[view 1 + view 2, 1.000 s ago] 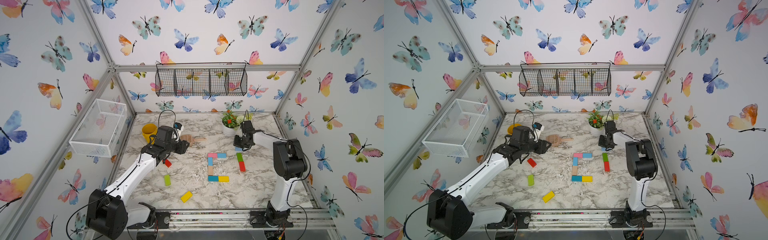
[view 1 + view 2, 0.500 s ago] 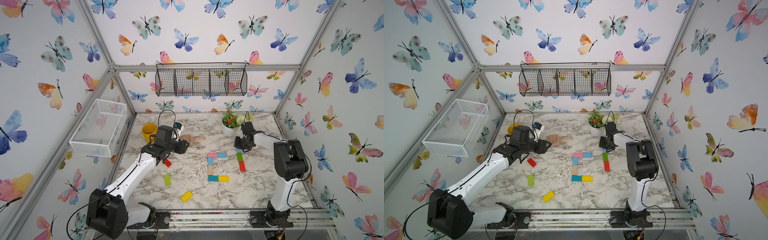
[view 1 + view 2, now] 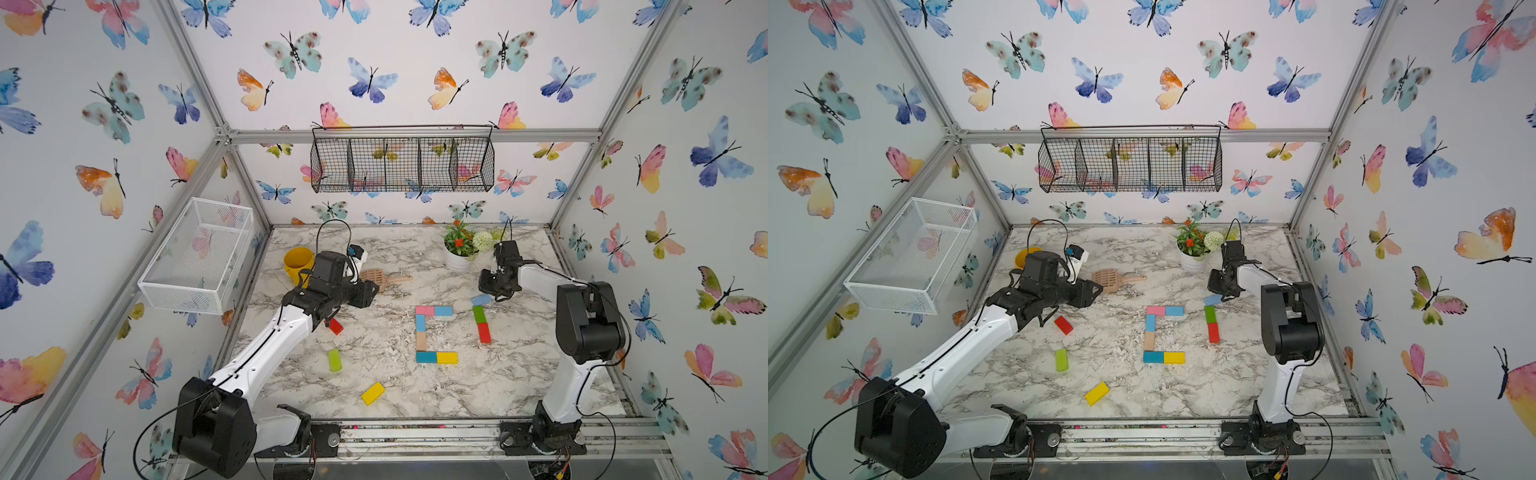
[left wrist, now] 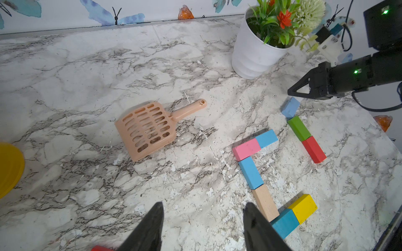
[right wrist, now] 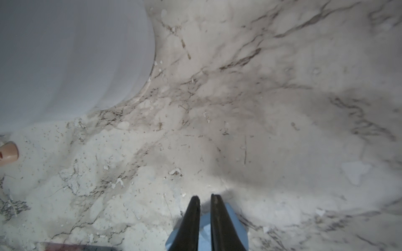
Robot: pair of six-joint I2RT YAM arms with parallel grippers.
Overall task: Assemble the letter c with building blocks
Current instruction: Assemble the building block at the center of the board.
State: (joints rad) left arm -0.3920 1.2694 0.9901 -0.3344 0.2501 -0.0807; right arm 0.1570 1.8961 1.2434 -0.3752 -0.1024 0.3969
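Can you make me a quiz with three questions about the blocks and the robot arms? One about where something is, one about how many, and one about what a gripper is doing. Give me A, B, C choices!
1. Where is the light blue block?
A. on the table at the green block's end
B. stacked on another block
C. lifted off the table

2. How many blocks make the C shape?
A. four
B. six
C. nine

3. How is the left gripper?
A. shut on a block
B. open and empty
C. shut tight with nothing in it

Answers:
1 A, it lies on the marble just past the green block, near the right gripper.
2 B, counting round the shape gives six blocks.
3 B, its fingers stand wide apart with only table between them.
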